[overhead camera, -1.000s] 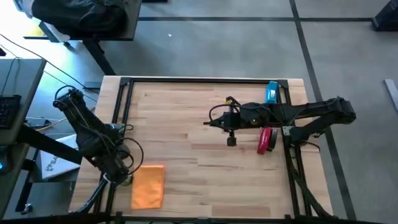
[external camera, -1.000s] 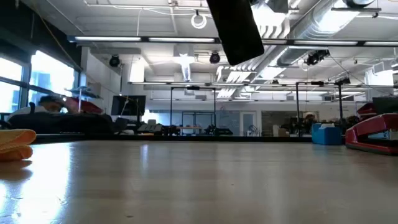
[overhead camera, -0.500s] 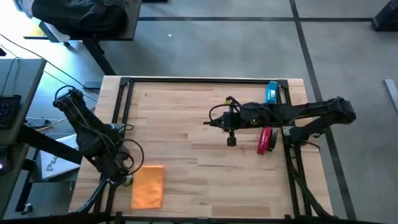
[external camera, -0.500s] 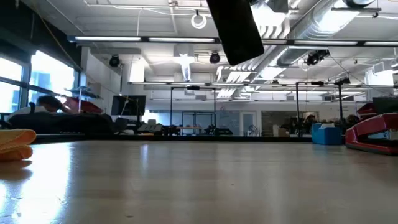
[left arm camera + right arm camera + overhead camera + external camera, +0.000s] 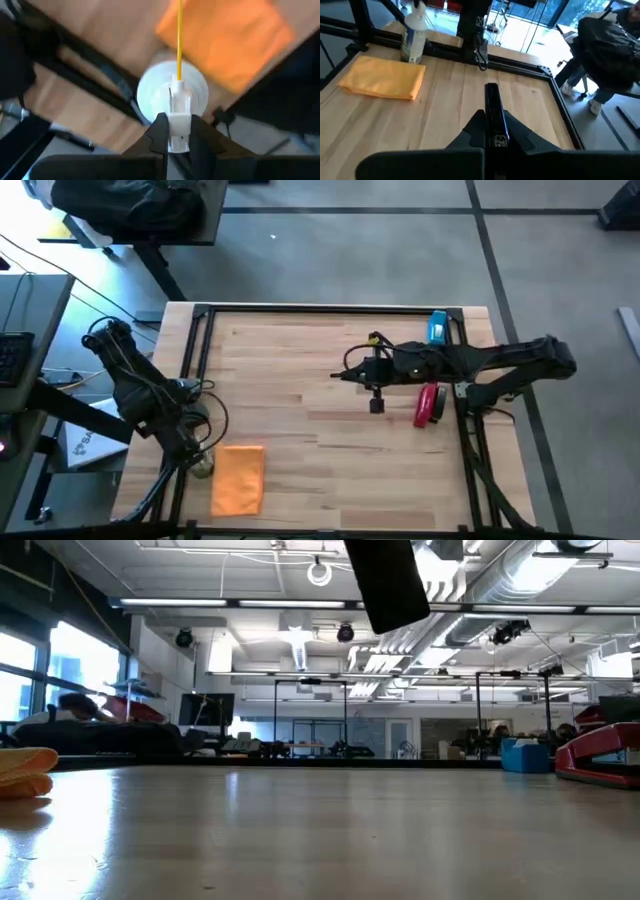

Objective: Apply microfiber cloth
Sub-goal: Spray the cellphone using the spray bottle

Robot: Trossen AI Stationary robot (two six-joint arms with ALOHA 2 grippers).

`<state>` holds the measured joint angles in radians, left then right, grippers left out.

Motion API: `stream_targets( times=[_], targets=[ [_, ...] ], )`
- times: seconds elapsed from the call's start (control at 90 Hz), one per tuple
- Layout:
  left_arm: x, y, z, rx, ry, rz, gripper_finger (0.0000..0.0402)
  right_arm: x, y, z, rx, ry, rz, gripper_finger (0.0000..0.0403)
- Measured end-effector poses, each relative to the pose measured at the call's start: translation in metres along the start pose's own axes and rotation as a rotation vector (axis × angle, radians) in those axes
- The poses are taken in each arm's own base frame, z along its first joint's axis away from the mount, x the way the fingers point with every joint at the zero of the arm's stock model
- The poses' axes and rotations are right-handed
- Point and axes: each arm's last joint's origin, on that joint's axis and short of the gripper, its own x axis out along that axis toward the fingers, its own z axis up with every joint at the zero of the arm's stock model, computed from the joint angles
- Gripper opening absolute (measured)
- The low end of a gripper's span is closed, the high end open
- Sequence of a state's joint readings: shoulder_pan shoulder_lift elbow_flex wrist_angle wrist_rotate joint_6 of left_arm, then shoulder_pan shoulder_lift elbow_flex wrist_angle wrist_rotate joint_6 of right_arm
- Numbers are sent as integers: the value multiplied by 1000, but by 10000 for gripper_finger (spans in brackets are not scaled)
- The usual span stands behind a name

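- Orange fabric: the microfiber cloth [image 5: 239, 479] lies folded flat at the near left corner of the wooden table [image 5: 300, 380], its near edge close to the table's rim.
- Just beside the cloth's left edge stands a white spray bottle [image 5: 203, 466]. The left wrist view looks down on its nozzle, with the left gripper [image 5: 175, 131] clamped on the top of the bottle [image 5: 172, 95]; the grip looks meant to work or steady the sprayer next to the cloth.
- The right gripper [image 5: 374, 402] hangs over the table's middle, well apart from the cloth. Its fingers pinch a thin black phone [image 5: 493, 112] on edge, pointed toward the cloth [image 5: 384, 77]. Held aloft like this, the phone seems kept ready for wiping.
- A red stapler [image 5: 428, 404] and a blue object [image 5: 437, 328] lie on the far side of the right gripper from the cloth, out of the way.
- Between the cloth and the phone the boards are bare, so there is open room to bring the two together. I judge the tight spots to be on the cloth's left, where the bottle and the black frame rail [image 5: 185, 395] crowd in.
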<state>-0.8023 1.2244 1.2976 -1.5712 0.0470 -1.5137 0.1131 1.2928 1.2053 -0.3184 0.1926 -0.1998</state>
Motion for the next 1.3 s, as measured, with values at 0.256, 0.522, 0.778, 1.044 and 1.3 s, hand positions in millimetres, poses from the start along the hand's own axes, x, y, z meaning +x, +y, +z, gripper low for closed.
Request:
stream_targets(
  times=[0.256,0.522,0.778,1.044,1.3],
  targets=[
    [-7,8,24,15,-75,-25,18,0,-6,-1,28,-1,-20,0],
    [-6,7,37,69,-18,-30,18,0,-6,-2,24,12,-17,0],
    [-20,11,54,105,-105,-49,18,3,-6,-2,27,-4,-21,0],
    [-27,18,69,98,-246,-1,16,49,1,-12,99,-26,-78,0],
    [-27,17,94,116,-430,16,16,78,5,-20,149,-32,-217,0]
  ],
)
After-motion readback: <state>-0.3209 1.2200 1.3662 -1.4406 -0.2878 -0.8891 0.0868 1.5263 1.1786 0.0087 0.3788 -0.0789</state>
